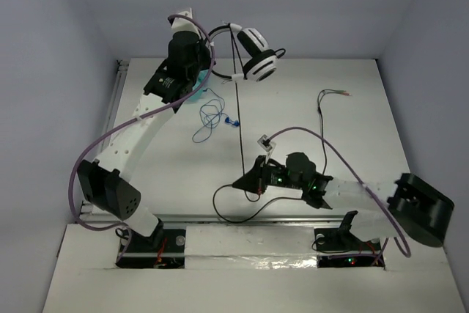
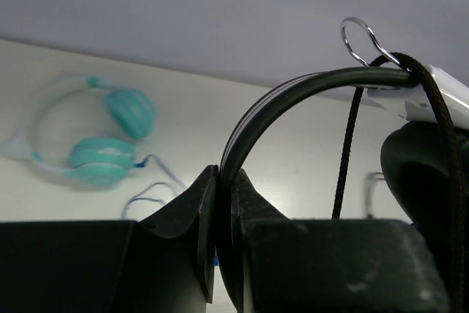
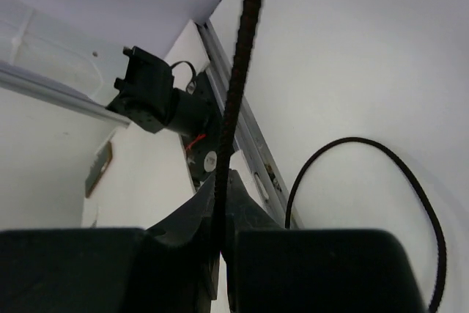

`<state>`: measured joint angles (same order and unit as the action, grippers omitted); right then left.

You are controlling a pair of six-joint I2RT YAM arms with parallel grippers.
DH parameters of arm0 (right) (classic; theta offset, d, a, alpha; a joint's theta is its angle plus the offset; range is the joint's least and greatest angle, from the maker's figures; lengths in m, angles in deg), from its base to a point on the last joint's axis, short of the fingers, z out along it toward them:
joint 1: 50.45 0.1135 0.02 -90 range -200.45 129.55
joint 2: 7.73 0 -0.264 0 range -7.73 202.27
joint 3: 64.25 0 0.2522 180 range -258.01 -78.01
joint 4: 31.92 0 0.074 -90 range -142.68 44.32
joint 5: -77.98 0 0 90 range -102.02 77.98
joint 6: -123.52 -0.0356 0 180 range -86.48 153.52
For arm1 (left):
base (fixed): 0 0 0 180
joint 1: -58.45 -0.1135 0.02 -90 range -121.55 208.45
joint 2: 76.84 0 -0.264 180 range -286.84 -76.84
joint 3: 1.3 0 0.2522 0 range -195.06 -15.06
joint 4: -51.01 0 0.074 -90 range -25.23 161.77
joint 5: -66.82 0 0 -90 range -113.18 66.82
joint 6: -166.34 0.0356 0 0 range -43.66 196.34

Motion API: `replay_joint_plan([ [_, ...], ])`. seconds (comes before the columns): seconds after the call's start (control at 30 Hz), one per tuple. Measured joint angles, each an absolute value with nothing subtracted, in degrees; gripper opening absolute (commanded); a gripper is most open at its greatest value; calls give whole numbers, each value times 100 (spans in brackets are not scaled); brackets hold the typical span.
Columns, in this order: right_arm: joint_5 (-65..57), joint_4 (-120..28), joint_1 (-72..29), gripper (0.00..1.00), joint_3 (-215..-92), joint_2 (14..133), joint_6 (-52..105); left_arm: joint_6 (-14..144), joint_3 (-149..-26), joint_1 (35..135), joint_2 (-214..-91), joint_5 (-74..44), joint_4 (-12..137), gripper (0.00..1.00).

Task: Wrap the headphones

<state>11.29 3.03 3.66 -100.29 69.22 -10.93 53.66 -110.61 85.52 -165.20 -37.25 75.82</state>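
No text, brand, number or sign can be read in any view; a small white tag (image 1: 261, 139) by the right arm (image 1: 352, 194) is too small to tell whether it bears print.

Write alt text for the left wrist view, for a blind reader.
The left gripper pinches the curved black headband of the black-and-white over-ear headphones. Their thin black braided cable hangs at right; blurred teal headphones lie on the white table behind.
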Motion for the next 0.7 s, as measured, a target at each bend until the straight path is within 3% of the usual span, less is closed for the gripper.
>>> replay_joint_plan([
  [0.2, 490, -2901, 628, 0, -11135, 5007, -472, 5963, -10753, 8591, -16935, -4759, 7844, 0],
  [0.33, -347, -4637, 626, 0, -12234, 4343, 46, 6404, -10735, 8809, -17239, -5255, 8251, 0],
  [0.5, -1652, -5915, 628, 0, -13161, 4404, 569, 6702, -10353, 9526, -17210, -5500, 8651, 0],
  [0.7, -3238, -6669, 626, 0, -13714, 5060, 1196, 6927, -9249, 10055, -16561, -4982, 8933, 0],
])
